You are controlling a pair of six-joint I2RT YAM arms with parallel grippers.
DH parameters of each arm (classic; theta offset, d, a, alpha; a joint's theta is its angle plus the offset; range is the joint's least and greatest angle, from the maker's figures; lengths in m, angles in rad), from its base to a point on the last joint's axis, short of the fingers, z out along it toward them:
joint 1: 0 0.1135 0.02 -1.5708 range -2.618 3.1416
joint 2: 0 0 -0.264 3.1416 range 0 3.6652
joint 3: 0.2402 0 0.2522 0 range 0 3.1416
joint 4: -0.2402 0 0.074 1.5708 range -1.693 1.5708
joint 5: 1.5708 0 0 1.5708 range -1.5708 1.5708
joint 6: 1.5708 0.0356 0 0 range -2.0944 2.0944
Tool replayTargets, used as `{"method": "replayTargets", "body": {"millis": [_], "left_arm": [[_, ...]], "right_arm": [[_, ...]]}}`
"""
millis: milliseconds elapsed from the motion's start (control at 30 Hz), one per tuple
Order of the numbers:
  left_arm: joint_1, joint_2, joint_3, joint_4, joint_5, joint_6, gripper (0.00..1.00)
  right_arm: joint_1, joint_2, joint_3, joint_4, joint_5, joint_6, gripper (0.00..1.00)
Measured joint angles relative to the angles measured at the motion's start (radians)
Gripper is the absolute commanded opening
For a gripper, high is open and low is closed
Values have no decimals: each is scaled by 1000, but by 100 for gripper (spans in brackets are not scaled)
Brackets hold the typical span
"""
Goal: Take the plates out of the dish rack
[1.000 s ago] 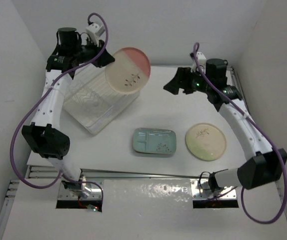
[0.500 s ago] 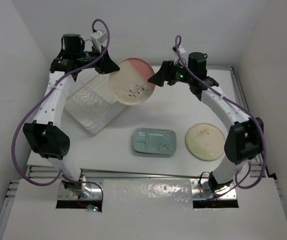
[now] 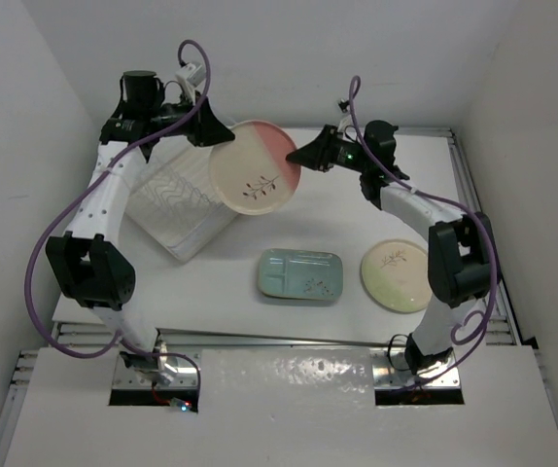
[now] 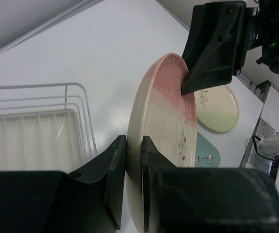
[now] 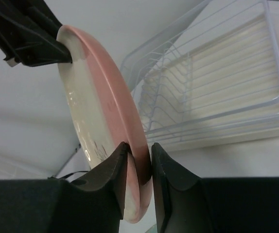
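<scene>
The left fingers (image 4: pixel 121 154) are closed on the cream rim of the round plate (image 4: pixel 165 109), which stands on edge between them, raised off the worktop (image 3: pixel 357 209). The right fingers (image 5: pixel 122 164) pinch the opposite, salmon-pink rim, one finger on each face. The dish rack (image 3: pixel 177 199) lies just beside and below the left fingers. Well apart from both pairs of fingers, a teal divided plate (image 3: pixel 301 275) and a second round plate (image 3: pixel 400 275) lie flat on the worktop.

I see the raised plate (image 3: pixel 255 167) as cream with a salmon-pink segment and a dark sprig. On my white worktop (image 3: pixel 230 282), the divided plate (image 3: pixel 301 275) is pale teal with dark specks; the round plate (image 3: pixel 396 275) is cream and pale green, sprigged.
</scene>
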Motion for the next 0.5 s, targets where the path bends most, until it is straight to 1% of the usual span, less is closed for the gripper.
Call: {"method": "replayTargets", "body": {"millis": [67,200,267,300,333,367,400,467,500], "left_arm": [[2,0,-9,27,14,-16,0],[2,0,-35,84,50,-61,0],[0,0,-56,112,79,-86,0],[0,0,-63,122,90,-97,0],[0,0,-70,130,102,-106,0],[0,0,-72,136,111,-112,0],[0,0,-72,142,122,-121,0],[0,-1,-72,161,130,-128,0],[2,-1,-72,165,135,-136,0]], "right_arm": [[0,0,-18,35,-17,32,26],[5,-7,-42,93,-53,75,41],[13,-16,-48,111,-71,85,43],[18,-21,-50,114,-77,88,41],[22,-27,-54,116,-83,88,35],[24,-33,-58,118,-88,89,27],[25,-36,-59,120,-90,91,10],[24,-40,-64,137,-108,99,0],[24,-45,-67,137,-104,96,0]]}}
